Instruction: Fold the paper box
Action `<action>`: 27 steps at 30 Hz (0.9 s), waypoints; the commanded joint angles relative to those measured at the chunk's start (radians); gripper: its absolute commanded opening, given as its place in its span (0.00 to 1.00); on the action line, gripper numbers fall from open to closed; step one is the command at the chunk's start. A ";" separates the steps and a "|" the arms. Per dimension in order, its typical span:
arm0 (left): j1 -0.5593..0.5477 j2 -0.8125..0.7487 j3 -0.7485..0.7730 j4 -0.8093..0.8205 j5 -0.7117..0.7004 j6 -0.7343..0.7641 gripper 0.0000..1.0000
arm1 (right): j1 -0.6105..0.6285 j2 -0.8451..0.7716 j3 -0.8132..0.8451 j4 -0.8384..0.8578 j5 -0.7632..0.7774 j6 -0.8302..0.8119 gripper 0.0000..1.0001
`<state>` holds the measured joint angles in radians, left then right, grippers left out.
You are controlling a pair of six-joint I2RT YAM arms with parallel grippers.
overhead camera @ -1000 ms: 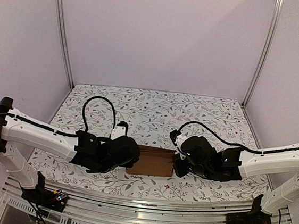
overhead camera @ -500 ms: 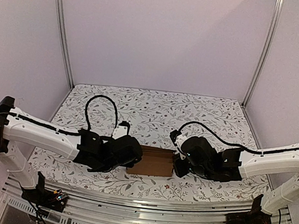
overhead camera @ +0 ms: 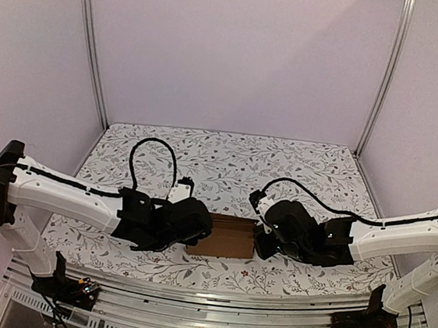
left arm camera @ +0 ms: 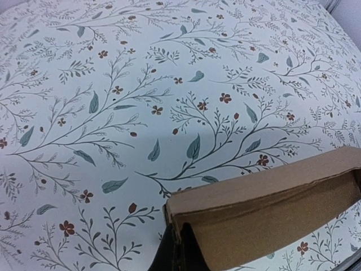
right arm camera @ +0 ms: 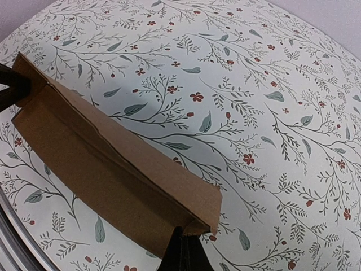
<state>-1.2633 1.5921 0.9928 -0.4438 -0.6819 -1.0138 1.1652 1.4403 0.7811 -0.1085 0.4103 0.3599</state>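
Observation:
The paper box (overhead camera: 222, 236) is a small brown cardboard box, held between the two arms near the front middle of the floral table. My left gripper (overhead camera: 193, 232) is shut on its left end; in the left wrist view the black fingertips (left arm camera: 181, 251) pinch the box's (left arm camera: 265, 209) corner wall. My right gripper (overhead camera: 258, 241) is shut on its right end; in the right wrist view the fingertips (right arm camera: 186, 251) pinch the lower corner of the box (right arm camera: 107, 169). The box's long flap is folded over. The left gripper's tip shows at the far left of the right wrist view (right arm camera: 8, 84).
The floral tablecloth (overhead camera: 227, 165) covers the table. White walls with metal posts (overhead camera: 94, 49) close the back and sides. A metal rail (overhead camera: 212, 304) runs along the near edge. Black cables (overhead camera: 153, 157) loop above both wrists.
The left arm has shifted slightly right and its cable loop has risen. The box and the right arm stay about where they were.

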 commanded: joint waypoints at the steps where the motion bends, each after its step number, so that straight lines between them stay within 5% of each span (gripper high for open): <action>1: -0.061 0.055 0.029 0.050 0.193 0.031 0.00 | 0.030 0.037 -0.023 0.016 -0.093 0.001 0.00; 27: -0.062 0.032 0.087 0.043 0.170 0.082 0.00 | 0.029 0.037 -0.016 0.008 -0.089 -0.004 0.00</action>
<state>-1.2671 1.6051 1.0374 -0.5091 -0.6636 -0.9550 1.1652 1.4403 0.7784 -0.1078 0.4183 0.3592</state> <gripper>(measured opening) 0.006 0.002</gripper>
